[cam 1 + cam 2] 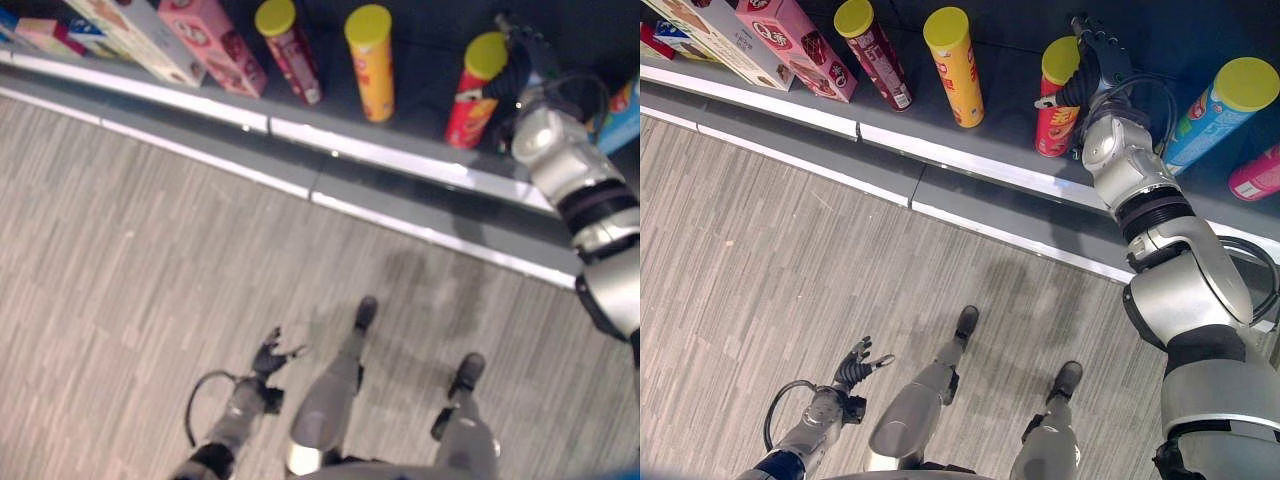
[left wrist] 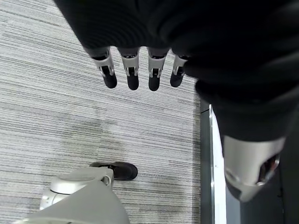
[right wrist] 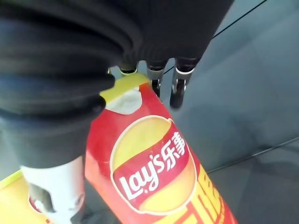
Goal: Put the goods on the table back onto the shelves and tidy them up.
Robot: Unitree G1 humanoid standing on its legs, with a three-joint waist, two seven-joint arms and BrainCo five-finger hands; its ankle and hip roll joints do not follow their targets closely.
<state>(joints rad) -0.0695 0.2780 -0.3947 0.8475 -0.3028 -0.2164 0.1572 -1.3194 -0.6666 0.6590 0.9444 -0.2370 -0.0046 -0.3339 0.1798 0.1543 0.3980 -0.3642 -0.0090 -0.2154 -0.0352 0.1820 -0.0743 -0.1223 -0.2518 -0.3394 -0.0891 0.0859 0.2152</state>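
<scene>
The right hand's fingers [image 3: 178, 88] reach past the top of a red crisp tube [image 1: 1058, 110] with a yellow lid, their dark tips hanging against the shelf's dark back, while the thumb lies along the tube's other side. The tube's wall fills the space between thumb and fingers in the right wrist view, but the right hand [image 1: 1092, 55] is open at the upper part of the tube. The tube stands on the grey shelf [image 1: 1000, 125], near its front edge, leaning slightly.

On the same shelf, towards its left end from the red tube, stand an orange tube [image 1: 954, 65] and a dark red tube [image 1: 872, 52], both with yellow lids and set apart from each other. Further towards the left end lie a pink box [image 1: 798, 45] and a pale box [image 1: 130, 35], close together. Towards the right end, past the arm, a blue tube [image 1: 1215, 112] with a yellow lid leans, and a pink tube [image 1: 1255, 175] shows at the edge of the right eye view.

The left hand [image 1: 855, 368] hangs low over the striped grey floor [image 1: 120, 290], well apart from the shelf. Its fingers [image 2: 132, 77] are straight, held in a row with small gaps, and carry nothing.
</scene>
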